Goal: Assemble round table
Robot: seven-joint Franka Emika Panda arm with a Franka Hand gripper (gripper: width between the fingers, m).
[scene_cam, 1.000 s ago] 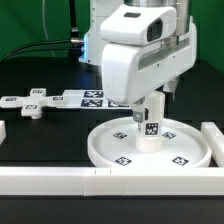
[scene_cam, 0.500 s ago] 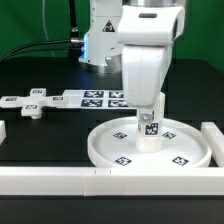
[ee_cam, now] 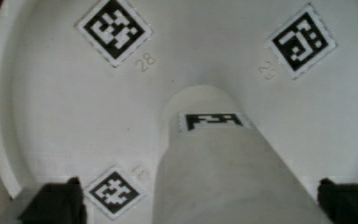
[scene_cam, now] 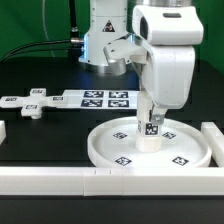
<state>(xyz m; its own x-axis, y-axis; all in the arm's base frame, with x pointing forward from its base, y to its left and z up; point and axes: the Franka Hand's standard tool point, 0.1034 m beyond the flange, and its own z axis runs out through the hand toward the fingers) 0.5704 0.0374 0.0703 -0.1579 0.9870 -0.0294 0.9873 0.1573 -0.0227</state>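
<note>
The black tabletop (scene_cam: 50, 135) under me carries the round rimmed disc (scene_cam: 180, 150). The flat cross-shaped piece (scene_cam: 30, 108) lies toward the exterior view's left, beside the marker board (scene_cam: 100, 97). White border bars (scene_cam: 60, 180) line its edges.

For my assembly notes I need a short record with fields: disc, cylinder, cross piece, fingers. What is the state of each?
disc: flat on the table, tags facing up
cylinder: upright, about in the middle of the disc
cross piece: on the table at the exterior view's left, apart from the disc
fingers: open, one on each side of the cylinder, not touching it
</note>
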